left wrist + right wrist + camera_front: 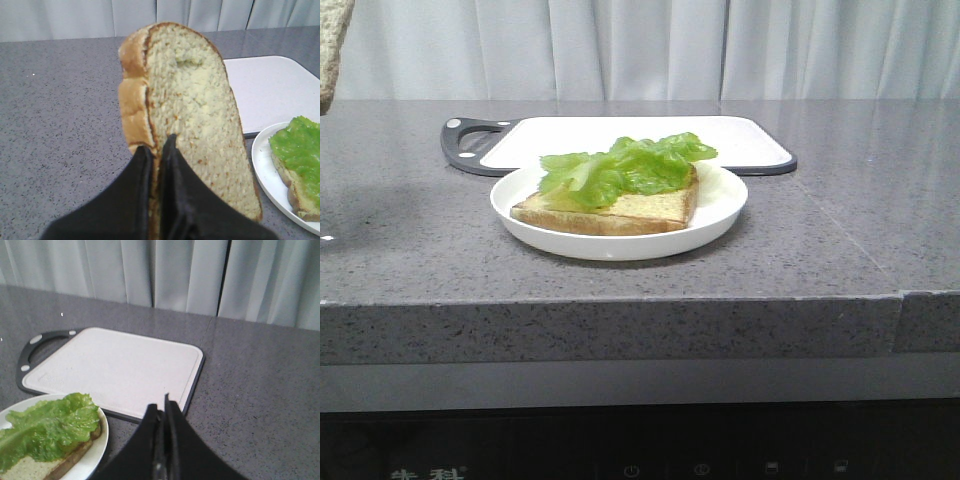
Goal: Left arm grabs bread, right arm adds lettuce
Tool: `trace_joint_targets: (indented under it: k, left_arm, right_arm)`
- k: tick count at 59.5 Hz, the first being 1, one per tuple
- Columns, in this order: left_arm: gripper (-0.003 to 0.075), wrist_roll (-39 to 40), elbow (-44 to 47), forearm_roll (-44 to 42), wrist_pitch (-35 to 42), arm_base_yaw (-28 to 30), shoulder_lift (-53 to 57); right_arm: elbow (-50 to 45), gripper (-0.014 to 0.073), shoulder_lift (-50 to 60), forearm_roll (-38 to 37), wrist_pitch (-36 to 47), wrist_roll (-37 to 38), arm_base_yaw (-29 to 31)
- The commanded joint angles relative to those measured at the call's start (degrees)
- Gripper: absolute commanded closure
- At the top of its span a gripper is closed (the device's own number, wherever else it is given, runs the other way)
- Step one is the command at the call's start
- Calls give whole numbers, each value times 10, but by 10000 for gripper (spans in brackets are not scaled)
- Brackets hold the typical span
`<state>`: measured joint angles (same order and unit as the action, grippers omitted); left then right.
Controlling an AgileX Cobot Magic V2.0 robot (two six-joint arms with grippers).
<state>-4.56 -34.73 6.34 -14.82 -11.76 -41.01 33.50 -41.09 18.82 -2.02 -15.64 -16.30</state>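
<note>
While the left gripper (pixel 156 150) is clamped on the bread (pixel 192 110), holding it upright on edge in the air well to the left of the plate (pixel 720 215), the step in hand looks like capping the sandwich. In the front view only a corner of that slice (pixel 332 45) shows, high at the frame edge.

Lettuce (pixel 625 165) already lies on the spread slice (pixel 620 210) on the plate, mostly over its rear half, overhanging a bit at the back left.

Right gripper (pixel 162 412) has its fingers together with nothing between them, held well above the table, to the right of the plate and short of the cutting board (pixel 115 367).

To do it well, my take:
- tip the bread flat before descent, else an edge lands first and drags the leaves
- centre it over the spread slice, not the plate
- lower until it rests, then release; the pinch is at one edge only, so expect sag
- keep the right arm out of the path

Count: 2 bread slices, 1 lettuce bunch, 1 plate, 1 cutting board behind the plate, 2 grippers.
</note>
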Motion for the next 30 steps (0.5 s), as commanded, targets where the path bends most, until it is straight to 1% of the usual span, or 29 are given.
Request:
trace_joint_targets:
  k: [1,8,17,23,30]
  left_arm:
    - [741,2,-16,1,50,2,2]
    - [741,2,-16,1,50,2,2]
    - [741,2,-16,1,50,2,2]
    - [741,2,-16,1,50,2,2]
    - [741,2,-16,10,50,2,2]
  right_arm:
    - [-31,664,57,20,81,-1,3]
    - [-80,664,128,20,78,-1,3]
    - [-125,664,193,20,77,-1,3]
    - [-141,664,221,20,75,-1,3]
    - [-146,664,224,20,77,-1,3]
